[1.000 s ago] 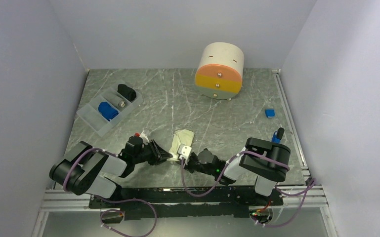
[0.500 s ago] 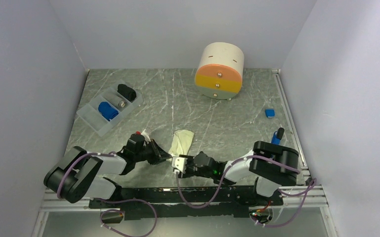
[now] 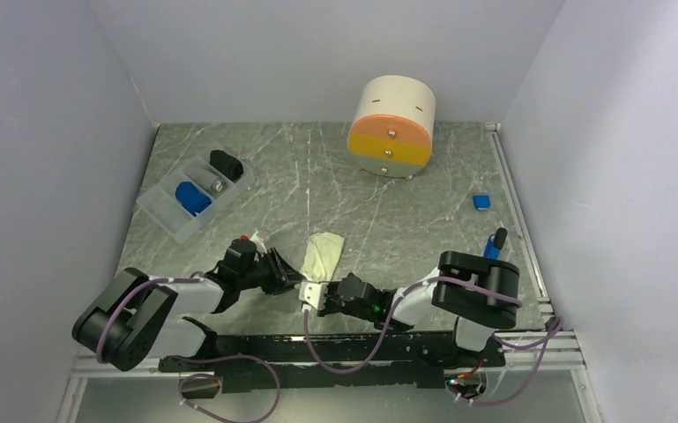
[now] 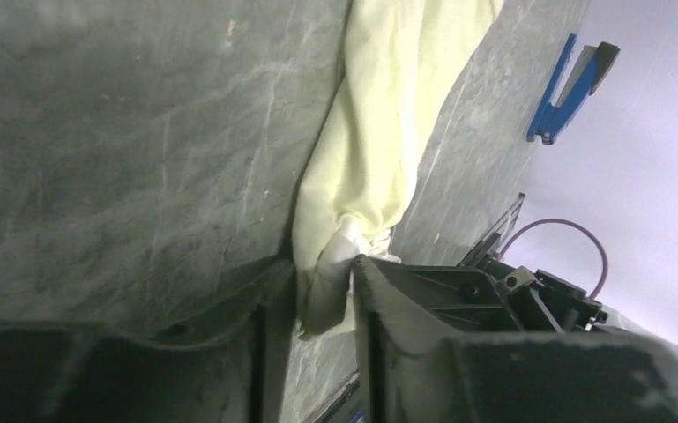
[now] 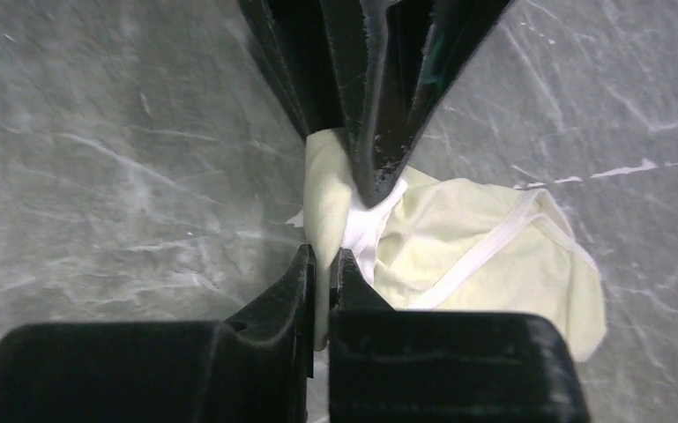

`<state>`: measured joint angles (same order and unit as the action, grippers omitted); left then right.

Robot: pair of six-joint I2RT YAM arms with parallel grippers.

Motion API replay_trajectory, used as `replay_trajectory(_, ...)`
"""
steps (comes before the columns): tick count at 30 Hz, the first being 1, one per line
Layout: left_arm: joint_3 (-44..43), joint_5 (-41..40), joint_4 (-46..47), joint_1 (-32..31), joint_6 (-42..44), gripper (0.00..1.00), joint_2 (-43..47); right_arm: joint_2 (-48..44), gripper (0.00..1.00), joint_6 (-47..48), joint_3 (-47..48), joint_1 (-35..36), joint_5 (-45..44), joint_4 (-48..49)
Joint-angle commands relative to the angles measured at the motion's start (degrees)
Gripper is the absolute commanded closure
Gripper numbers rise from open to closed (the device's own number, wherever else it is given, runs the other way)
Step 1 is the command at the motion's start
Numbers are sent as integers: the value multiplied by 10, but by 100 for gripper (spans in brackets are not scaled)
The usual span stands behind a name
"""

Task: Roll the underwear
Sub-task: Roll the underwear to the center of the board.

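The cream-yellow underwear (image 3: 324, 251) lies on the marble table near the front, its near end pulled toward the arms. It also shows in the left wrist view (image 4: 379, 141) and in the right wrist view (image 5: 485, 264). My left gripper (image 3: 301, 280) is opening at its near edge (image 4: 328, 282). My right gripper (image 3: 311, 294) is shut on the same edge (image 5: 322, 260), facing the left fingers (image 5: 379, 115). The blue underwear (image 3: 193, 197) sits as a bundle in the grey tray (image 3: 166, 211) at the back left.
A black rolled bundle (image 3: 227, 164) lies in the same tray. A round cream, orange and yellow drawer unit (image 3: 392, 126) stands at the back. A small blue object (image 3: 481, 202) and a blue clip (image 3: 495, 241) lie near the right rail.
The left gripper has opened a little wider, and the right gripper has closed on the cream underwear's near end.
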<state>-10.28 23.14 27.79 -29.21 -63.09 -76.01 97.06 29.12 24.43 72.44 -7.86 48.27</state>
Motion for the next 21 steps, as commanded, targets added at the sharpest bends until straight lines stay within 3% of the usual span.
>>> replay_trajectory(1,8,-31,-113,12,19,53,32,-19,100,-114,-9,-9,93,29)
replay_trajectory(8,-13,-57,-234,46,48,23,158,24,100,-360,-36,-90,316,170)
replay_trajectory(12,-3,-58,-235,53,59,16,202,65,100,-520,-63,-152,358,287)
replay_trajectory(17,21,-29,-191,52,71,18,220,94,100,-631,-37,-182,376,262)
replay_trajectory(21,22,-2,-177,52,101,19,223,95,97,-682,-6,-210,352,137)
